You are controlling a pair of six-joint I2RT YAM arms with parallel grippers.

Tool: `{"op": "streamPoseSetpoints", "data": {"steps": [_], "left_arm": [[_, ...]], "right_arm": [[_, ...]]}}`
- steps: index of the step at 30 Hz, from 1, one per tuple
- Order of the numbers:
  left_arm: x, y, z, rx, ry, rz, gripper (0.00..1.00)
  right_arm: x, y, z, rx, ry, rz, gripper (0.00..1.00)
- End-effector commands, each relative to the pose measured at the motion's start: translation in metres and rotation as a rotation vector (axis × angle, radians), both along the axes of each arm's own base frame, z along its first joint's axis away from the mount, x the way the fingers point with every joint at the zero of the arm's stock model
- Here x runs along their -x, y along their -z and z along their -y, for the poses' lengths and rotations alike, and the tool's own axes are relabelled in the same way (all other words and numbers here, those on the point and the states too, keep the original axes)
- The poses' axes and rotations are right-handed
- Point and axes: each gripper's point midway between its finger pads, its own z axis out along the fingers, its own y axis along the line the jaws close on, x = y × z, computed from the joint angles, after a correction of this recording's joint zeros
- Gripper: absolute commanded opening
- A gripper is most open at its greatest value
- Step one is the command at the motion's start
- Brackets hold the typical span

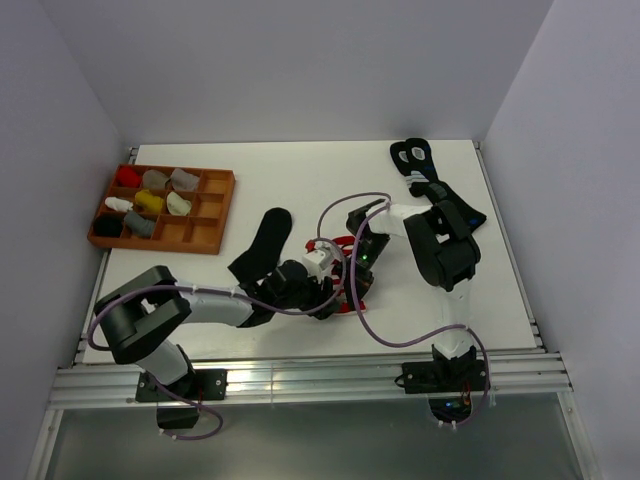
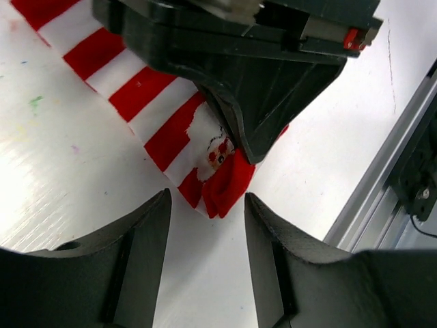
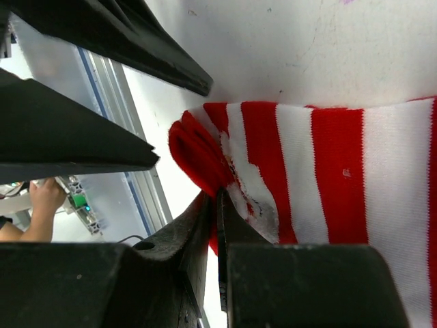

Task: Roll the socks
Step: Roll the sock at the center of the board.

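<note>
The red-and-white striped sock (image 2: 136,96) lies flat on the white table, its bunched red end (image 2: 229,184) nearest my left gripper. In the top view only red slivers of this sock (image 1: 359,292) show beneath the two wrists. My right gripper (image 3: 218,198) is shut, pinching that red end of the striped sock (image 3: 328,171). My left gripper (image 2: 207,205) stands open just short of the same end, with nothing between its fingers. The two grippers meet mid-table, left (image 1: 322,298) and right (image 1: 345,280). The plain black sock (image 1: 266,243) lies loose to their left.
A brown compartment tray (image 1: 210,240) with small sock bundles sits at the back left. Two dark socks with white rings (image 1: 415,160) lie at the back right near my right arm's elbow. The aluminium rail (image 2: 382,184) runs along the table's near edge.
</note>
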Motion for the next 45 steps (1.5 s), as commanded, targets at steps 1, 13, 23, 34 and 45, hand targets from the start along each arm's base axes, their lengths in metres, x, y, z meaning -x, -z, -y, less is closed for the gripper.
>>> {"op": "streamPoseSetpoints", "data": {"steps": [1, 13, 23, 34, 45], "left_arm": [[-0.002, -0.02, 0.025, 0.06, 0.101, 0.07, 0.52], [-0.005, 0.003, 0.035, 0.035, 0.104, 0.028, 0.42], [0.004, 0.032, 0.034, -0.006, 0.067, -0.117, 0.04], [0.004, 0.068, 0.009, -0.214, -0.095, -0.308, 0.0], [0.003, 0.055, 0.002, -0.261, -0.131, -0.375, 0.0]], "right_arm": [[-0.009, 0.009, 0.007, 0.024, -0.034, 0.038, 0.12], [-0.01, 0.011, 0.008, 0.03, -0.026, 0.033, 0.11], [-0.013, 0.014, 0.01, 0.046, 0.01, 0.097, 0.2], [-0.05, -0.012, 0.009, 0.032, 0.185, 0.357, 0.47], [-0.079, -0.026, 0.048, 0.069, 0.35, 0.444, 0.51]]}}
